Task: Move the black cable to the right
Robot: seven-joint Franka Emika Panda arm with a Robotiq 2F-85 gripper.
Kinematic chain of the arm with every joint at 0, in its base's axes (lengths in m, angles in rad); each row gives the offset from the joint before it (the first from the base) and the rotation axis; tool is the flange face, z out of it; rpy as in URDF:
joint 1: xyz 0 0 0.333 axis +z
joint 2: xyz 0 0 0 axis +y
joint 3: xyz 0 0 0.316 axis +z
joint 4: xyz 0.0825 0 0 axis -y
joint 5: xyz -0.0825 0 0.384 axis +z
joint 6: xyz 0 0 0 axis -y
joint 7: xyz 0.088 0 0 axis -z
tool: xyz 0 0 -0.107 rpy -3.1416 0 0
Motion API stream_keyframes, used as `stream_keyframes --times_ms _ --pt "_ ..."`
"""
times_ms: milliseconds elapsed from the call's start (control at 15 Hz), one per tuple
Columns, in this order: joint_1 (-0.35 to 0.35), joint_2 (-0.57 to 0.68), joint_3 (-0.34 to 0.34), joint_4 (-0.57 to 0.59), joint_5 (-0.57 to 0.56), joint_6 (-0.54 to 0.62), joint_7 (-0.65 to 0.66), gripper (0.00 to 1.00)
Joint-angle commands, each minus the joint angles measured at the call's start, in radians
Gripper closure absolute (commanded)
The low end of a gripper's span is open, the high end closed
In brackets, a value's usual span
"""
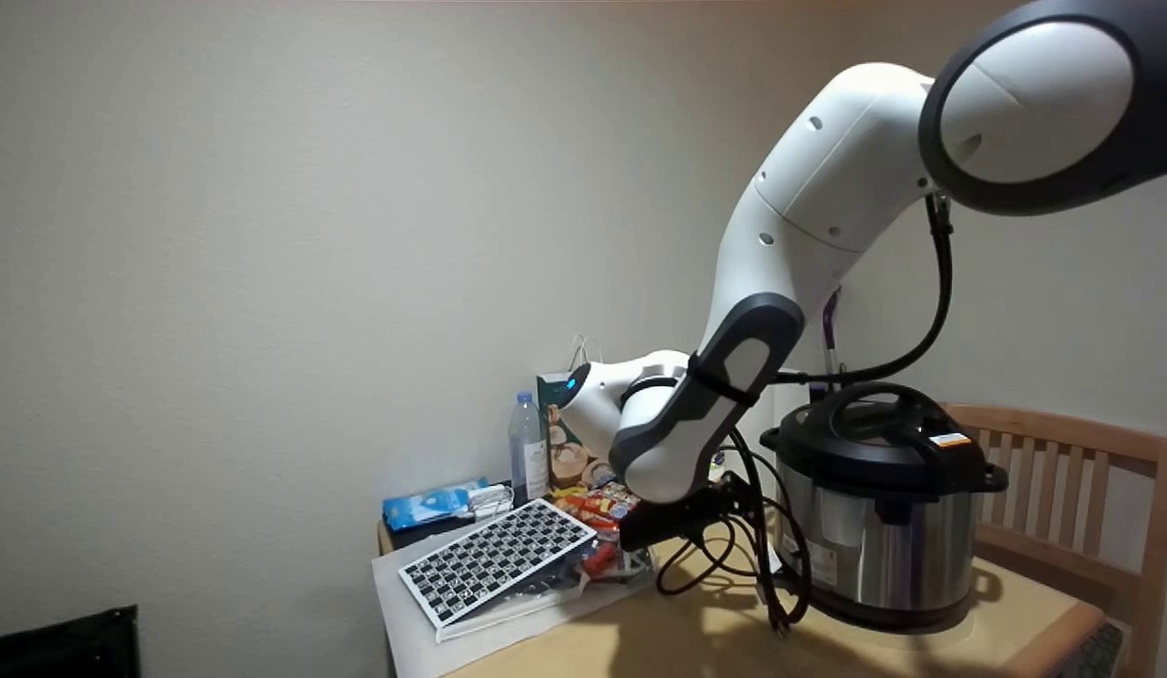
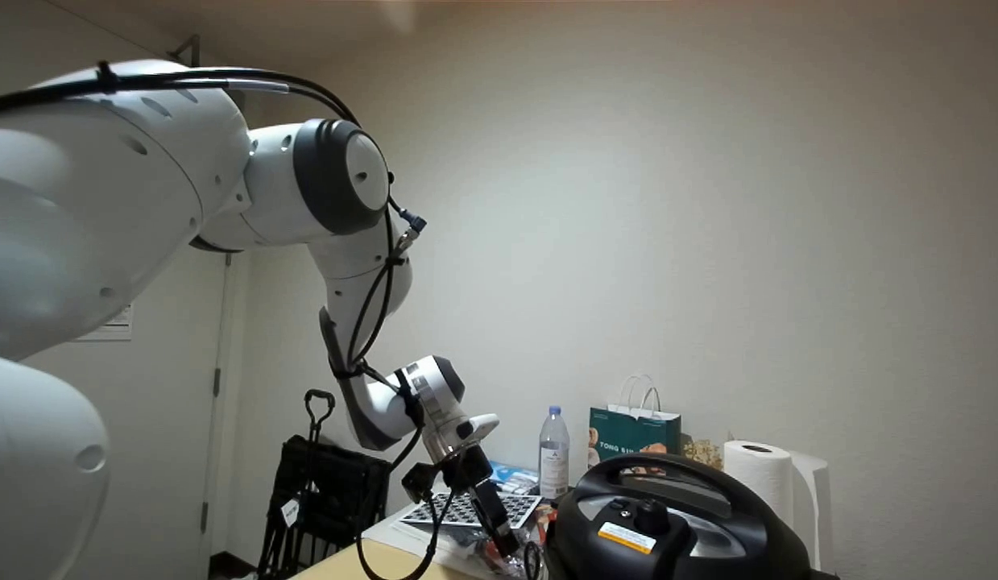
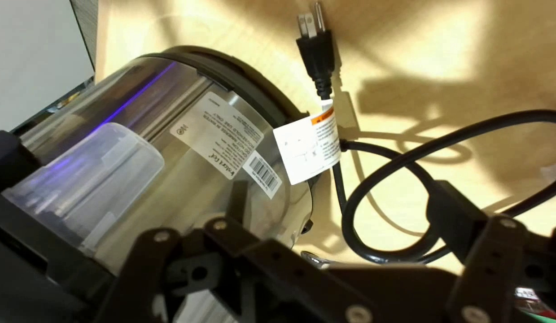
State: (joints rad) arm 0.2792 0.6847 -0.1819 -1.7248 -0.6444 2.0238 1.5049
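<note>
We found the pincer (image 3: 347, 210) spread wide. We noted the black cable (image 3: 407, 158) looped beside the cooker pot (image 3: 188, 190).

Black cable (image 3: 439, 142), black-and-silver cooker (image 1: 922, 546), pale yellow table (image 1: 564, 654)
The plug (image 3: 317, 56) is black with silver prongs (image 3: 310, 24), the tag (image 3: 307, 148) white with an orange strip. White and dark grey share the arm (image 1: 818, 179); the fingers (image 2: 489, 509) are black. Black-and-white squares chequer the flat board (image 1: 496, 562). The bottle (image 2: 554, 455) is clear under a blue cap (image 2: 554, 410), the paper bag (image 2: 619, 427) green with white lettering, the paper roll (image 2: 756, 483) white, the chair (image 1: 1063, 427) light brown, the wall (image 1: 291, 282) greyish beige.
</note>
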Motion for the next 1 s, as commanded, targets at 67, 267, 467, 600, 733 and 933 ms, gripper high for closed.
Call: stream_keyframes --times_ms 67,267,467,600,733,933 --pt "-0.018 -0.001 0.029 0.005 -0.01 -0.004 0.017 0.0" --pt "-0.048 0.092 0.032 0.099 0.065 0.031 0.113 0.0" --pt "-0.053 0.187 0.016 0.198 0.117 0.086 0.225 0.0" --pt "-0.033 0.163 0.002 0.162 0.099 0.085 0.202 0.0" --pt "-0.031 0.191 -0.004 0.183 0.101 0.092 0.209 0.0" --pt "-0.036 0.202 0.0 0.199 0.116 0.107 0.227 0.0"
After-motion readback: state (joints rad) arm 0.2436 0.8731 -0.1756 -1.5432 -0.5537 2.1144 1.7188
